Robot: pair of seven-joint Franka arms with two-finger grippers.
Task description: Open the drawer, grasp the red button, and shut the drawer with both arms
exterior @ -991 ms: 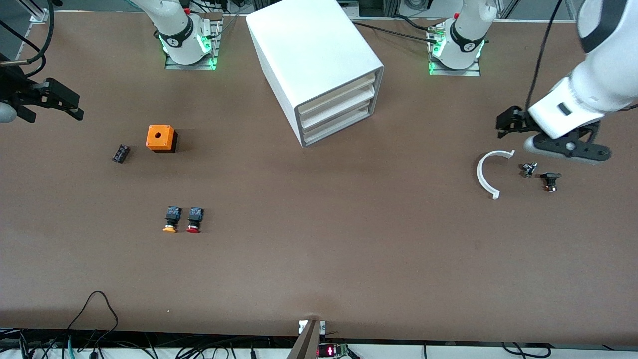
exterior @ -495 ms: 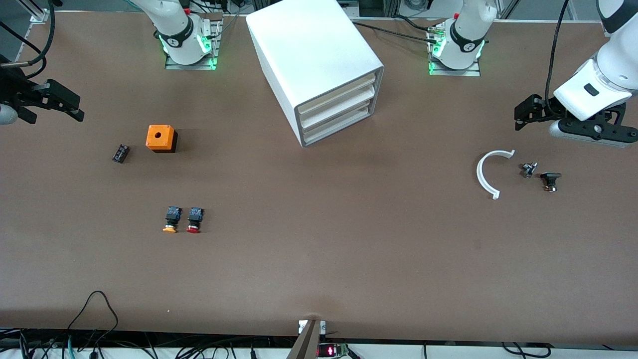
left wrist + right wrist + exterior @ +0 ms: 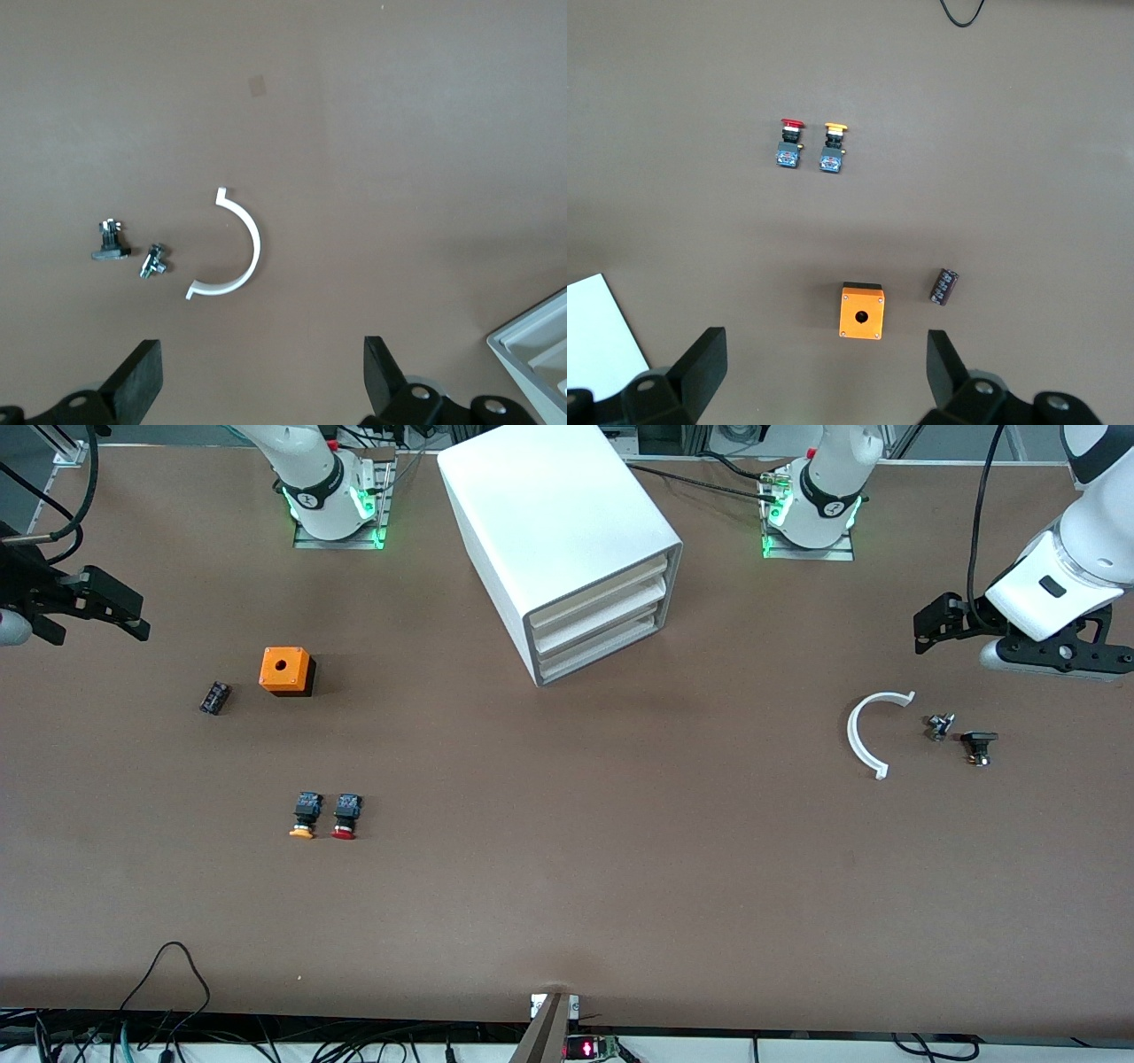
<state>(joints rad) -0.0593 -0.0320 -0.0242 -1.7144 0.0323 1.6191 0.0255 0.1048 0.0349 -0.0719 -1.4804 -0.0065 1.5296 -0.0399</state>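
- While the small red-capped push button with its black-and-blue body lies at the lower left of the front view, just beside its orange-yellow-capped twin button, a grab could easily land on the wrong cap.
- Nearer the top of the frame sit the orange box with a hole and a small black block; a low sweep could knock either.
- At the top centre, the white three-drawer cabinet shows all drawers shut and no visible handles, so I judge a pull may slip.
- Right gripper, jaws wide and empty, hangs at the frame's left edge.
- Left gripper, also wide and empty, hangs at the right edge, above a white curved strip and two small dark parts.
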